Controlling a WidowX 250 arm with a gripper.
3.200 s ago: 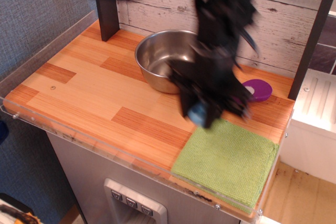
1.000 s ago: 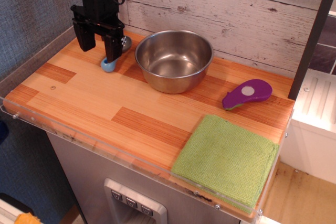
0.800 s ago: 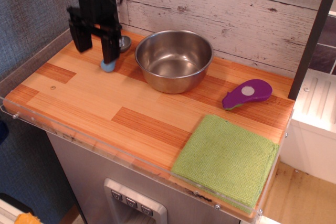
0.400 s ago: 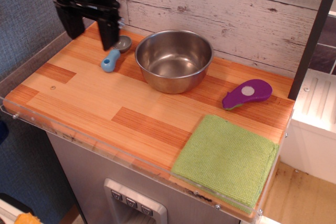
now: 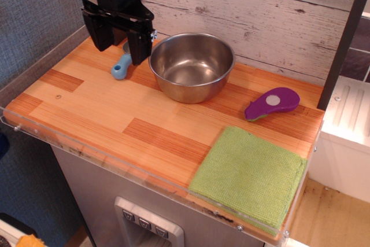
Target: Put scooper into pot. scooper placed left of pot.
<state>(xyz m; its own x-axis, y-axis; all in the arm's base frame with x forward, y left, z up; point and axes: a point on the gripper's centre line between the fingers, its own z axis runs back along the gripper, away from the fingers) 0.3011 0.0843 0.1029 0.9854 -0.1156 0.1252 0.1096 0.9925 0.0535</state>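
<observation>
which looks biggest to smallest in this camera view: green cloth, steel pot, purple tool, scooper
1. green cloth, though it lies nearest the camera
2. pot
3. purple tool
4. scooper, smallest as seen; the gripper hides part of it

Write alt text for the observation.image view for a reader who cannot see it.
A black robot gripper hangs with its jaws open over a light-blue-handled scooper lying on a wooden counter, just left of an empty steel pot. To the right lie a purple oval tool and, nearer the front edge, a green cloth.
</observation>
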